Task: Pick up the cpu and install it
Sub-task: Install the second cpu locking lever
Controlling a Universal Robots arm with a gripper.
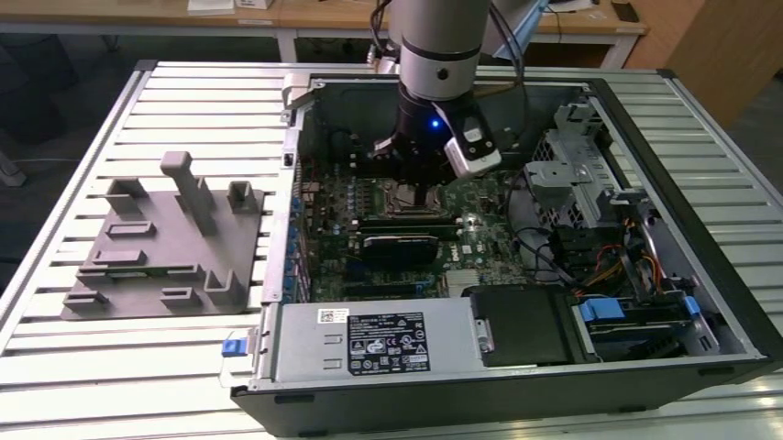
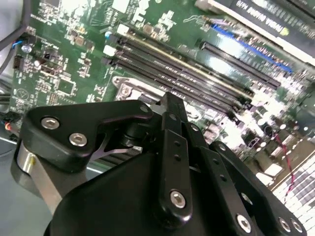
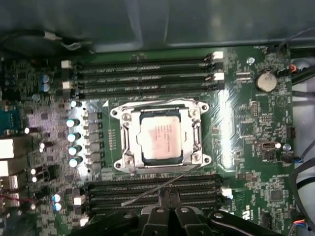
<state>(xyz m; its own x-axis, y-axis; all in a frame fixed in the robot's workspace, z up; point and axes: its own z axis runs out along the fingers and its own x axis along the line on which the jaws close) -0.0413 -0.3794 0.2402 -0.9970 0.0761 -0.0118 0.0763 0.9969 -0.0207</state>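
You see one end effector (image 3: 167, 209) nearest the camera in the first wrist view, its black fingers (image 2: 173, 147) drawn together on nothing. Just beyond it run four dark memory slots (image 3: 152, 189). Then comes the one cpu (image 3: 164, 136), a flat square chip with a pale silvery top, lying in the metal-framed socket (image 3: 123, 142) on the green board (image 3: 256, 147). Four more memory slots (image 3: 142, 73) lie farther off. In the exterior view, one open computer case (image 1: 734, 302) rests on the slatted surface (image 1: 73, 330).
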